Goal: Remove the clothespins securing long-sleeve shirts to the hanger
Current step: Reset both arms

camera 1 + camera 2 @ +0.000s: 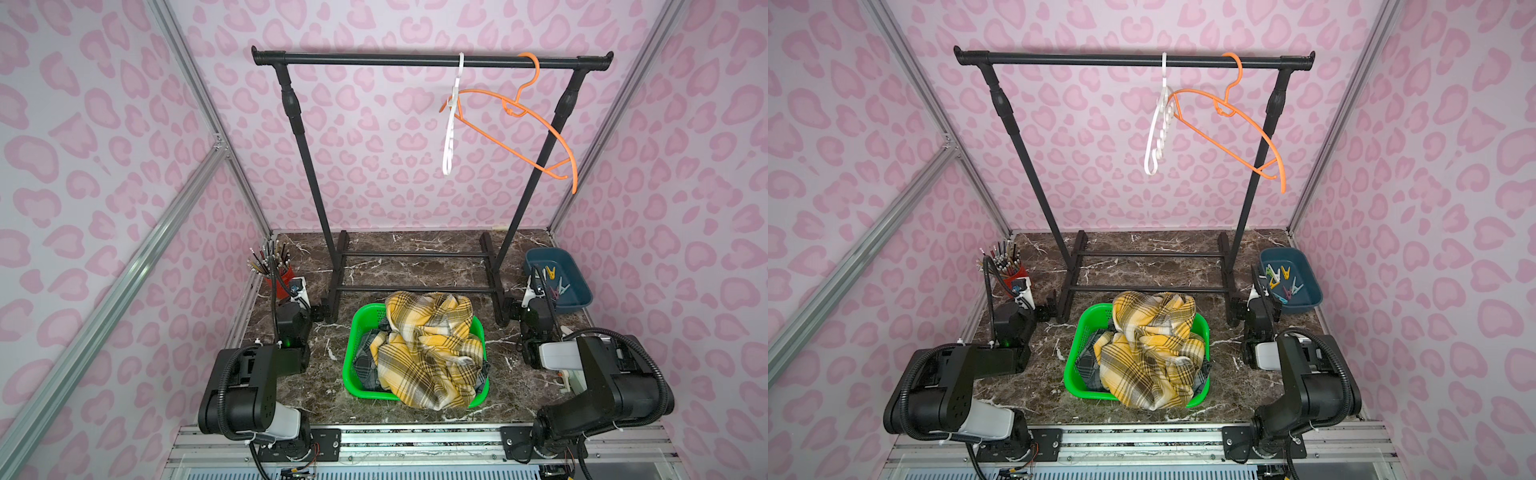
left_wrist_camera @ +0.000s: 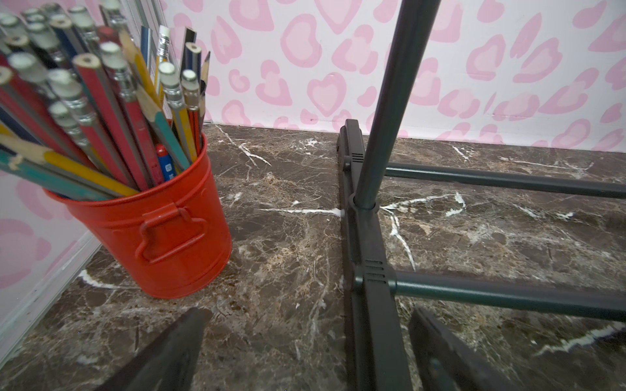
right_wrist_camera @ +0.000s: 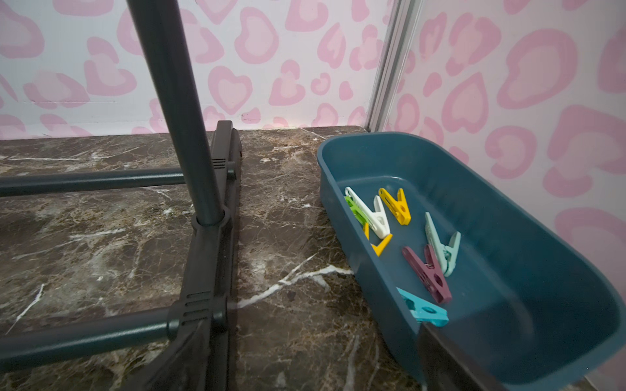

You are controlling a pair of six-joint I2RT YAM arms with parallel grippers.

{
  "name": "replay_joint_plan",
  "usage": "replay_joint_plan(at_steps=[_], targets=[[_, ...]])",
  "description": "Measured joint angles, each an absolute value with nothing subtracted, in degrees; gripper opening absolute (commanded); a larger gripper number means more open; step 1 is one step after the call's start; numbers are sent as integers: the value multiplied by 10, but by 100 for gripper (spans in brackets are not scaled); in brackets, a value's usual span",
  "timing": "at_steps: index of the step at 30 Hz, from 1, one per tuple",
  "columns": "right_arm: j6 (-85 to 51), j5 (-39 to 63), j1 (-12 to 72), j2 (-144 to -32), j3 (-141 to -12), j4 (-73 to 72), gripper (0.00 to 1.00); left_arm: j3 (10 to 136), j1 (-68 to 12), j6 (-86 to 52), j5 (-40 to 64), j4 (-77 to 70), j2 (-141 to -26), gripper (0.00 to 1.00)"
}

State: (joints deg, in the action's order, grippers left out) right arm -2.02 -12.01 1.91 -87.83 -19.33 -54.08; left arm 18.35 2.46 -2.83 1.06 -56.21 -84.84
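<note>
marbled brown surface carries all: left arm rests low by the rack foot, jaws spread and empty. shirts lie heaped in the green basket, hangers bare. right arm, jaws spread too, is nearer the clothespins, flat in the blue tray.

Glossy marble-look tabletop; matt black metal rack; smooth plastic clothespins; soft plaid cloth shirts; painted red metal bucket.
</note>
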Motion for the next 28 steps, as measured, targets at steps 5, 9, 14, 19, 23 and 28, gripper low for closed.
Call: replay_joint_plan(at_steps=[5, 9, 14, 19, 23, 28], targets=[[-22, -120, 19, -878, -193, -541, 100, 183, 25, -28, 11, -562, -848, 97], [-8, -88, 20, -873, -171, -563, 100, 183, 25, -28, 11, -562, -848, 97], [-18, -105, 17, -872, -163, -577, 100, 183, 25, -28, 11, -562, -848, 97], [-21, -121, 18, -873, -179, -571, 100, 183, 25, -28, 11, -562, -848, 97], [-17, -97, 20, -876, -200, -554, 100, 185, 25, -28, 11, -561, -849, 97], [-14, -94, 19, -877, -202, -538, 100, 197, 24, -28, 10, -554, -856, 97]])
